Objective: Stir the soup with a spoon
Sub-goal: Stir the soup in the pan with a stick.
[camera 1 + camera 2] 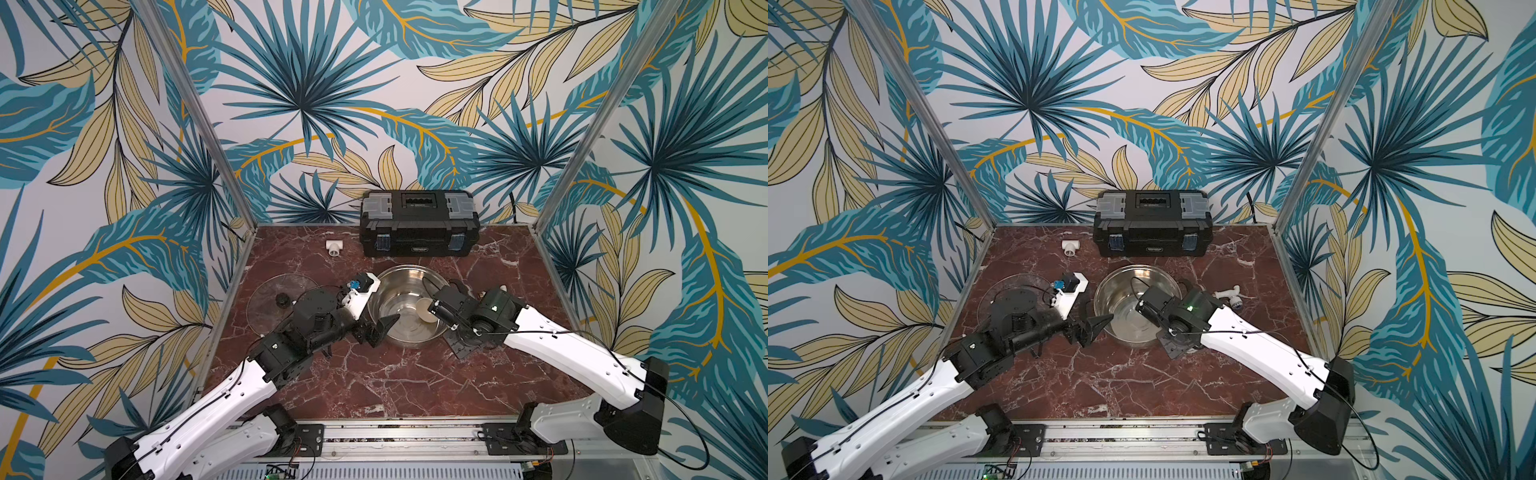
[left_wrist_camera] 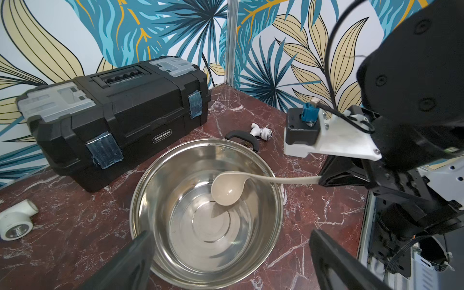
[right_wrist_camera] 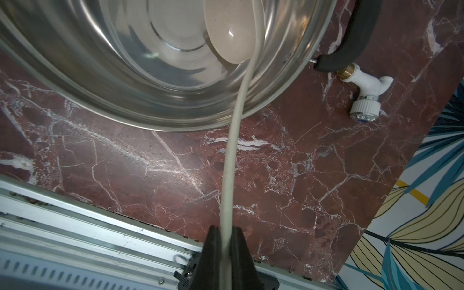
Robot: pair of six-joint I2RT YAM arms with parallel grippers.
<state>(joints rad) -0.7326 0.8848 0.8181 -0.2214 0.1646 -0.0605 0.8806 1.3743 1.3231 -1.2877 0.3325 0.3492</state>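
Observation:
The steel pot [image 1: 409, 275] [image 2: 140, 180] stands mid-table. Its inside shows only shiny steel; soup is out of view. The spoon, a cream-beige ladle [image 2: 227, 189] [image 1: 426, 314], hangs with its bowl inside the pot on the right side, just above the bottom. Its thin handle [image 3: 229, 163] runs out over the rim to my right gripper [image 3: 226, 233] [image 2: 324, 178], which is shut on the handle's end. My left gripper [image 2: 231, 234] [image 1: 384, 328] is open high above the pot's left rim, and nothing is held.
A black toolbox [image 1: 419, 224] stands against the back wall. A white T-shaped pipe fitting [image 1: 333, 248] lies to its left. The glass lid [image 1: 270, 291] rests left of the pot under my left arm. A white tap [image 3: 364, 90] lies by the pot's black handle [image 3: 351, 47].

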